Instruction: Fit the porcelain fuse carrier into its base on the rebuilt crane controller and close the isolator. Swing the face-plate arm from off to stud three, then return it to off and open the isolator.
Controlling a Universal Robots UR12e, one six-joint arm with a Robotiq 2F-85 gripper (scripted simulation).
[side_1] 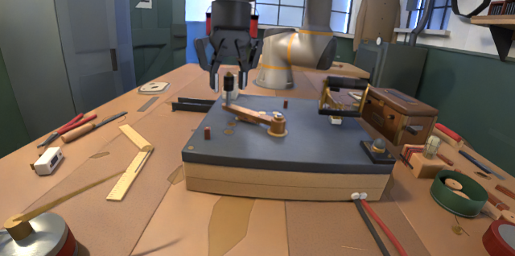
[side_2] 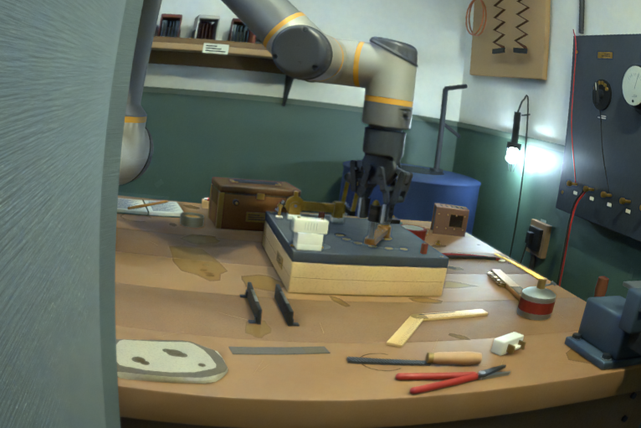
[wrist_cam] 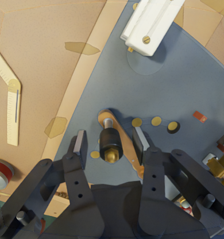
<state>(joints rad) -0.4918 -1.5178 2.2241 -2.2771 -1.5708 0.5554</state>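
My gripper (side_1: 228,81) (side_2: 376,214) (wrist_cam: 110,143) stands open around the black knob (side_1: 228,83) (wrist_cam: 110,143) of the brass face-plate arm (side_1: 254,117) (wrist_cam: 123,138), holding nothing. The arm runs from its pivot (side_1: 277,124) to the far left part of the grey controller top (side_1: 289,135), beside a row of brass studs (wrist_cam: 156,121). The white porcelain fuse carrier (side_2: 309,231) (wrist_cam: 149,25) sits on the controller's far edge. The isolator (side_1: 342,97), with a black handle on a brass frame, stands at the right rear.
A brown wooden box (side_1: 398,115) sits right of the controller. A folding rule (side_1: 130,161), pliers and a file (side_1: 80,127) lie on the bench to the left, and two black bars (side_1: 193,104) behind. Red and black cables (side_1: 374,224) run from the front.
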